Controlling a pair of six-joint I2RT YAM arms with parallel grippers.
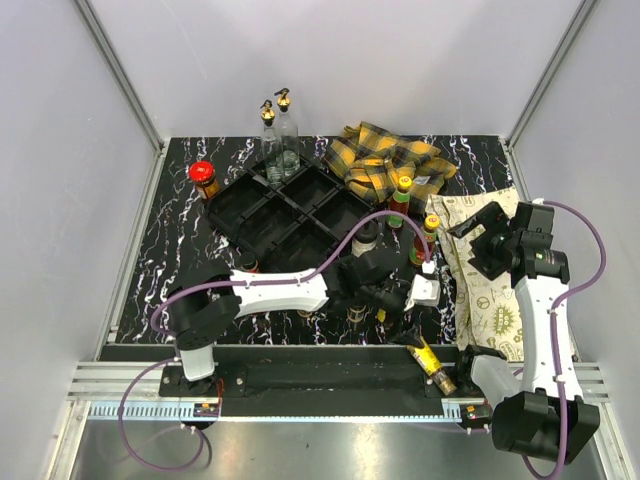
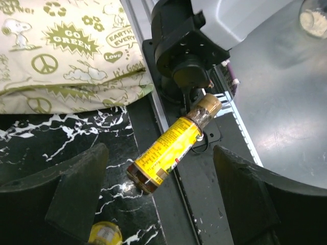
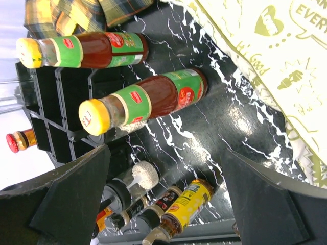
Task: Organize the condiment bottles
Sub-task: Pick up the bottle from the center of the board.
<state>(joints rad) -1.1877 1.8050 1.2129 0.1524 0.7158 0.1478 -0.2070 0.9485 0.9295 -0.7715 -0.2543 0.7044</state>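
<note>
Red-lidded amber jar (image 1: 203, 178) left of black divided tray (image 1: 240, 207), clear spouted bottles (image 1: 278, 140) at its far corner, left gripper (image 2: 162, 201) fingers apart over yellow-labelled bottle (image 2: 171, 148) lying at near table edge, yellow-capped sauce bottles (image 1: 401, 198) upright, right gripper (image 3: 168, 199) fingers apart.

Left hand (image 2: 159, 150) spread wide, right hand (image 3: 164, 152) spread wide

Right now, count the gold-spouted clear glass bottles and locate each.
2. Both stand upright, side by side, at the far corner of the black tray: the left bottle and the right bottle. The left arm covers some table, so more may be hidden.
</note>
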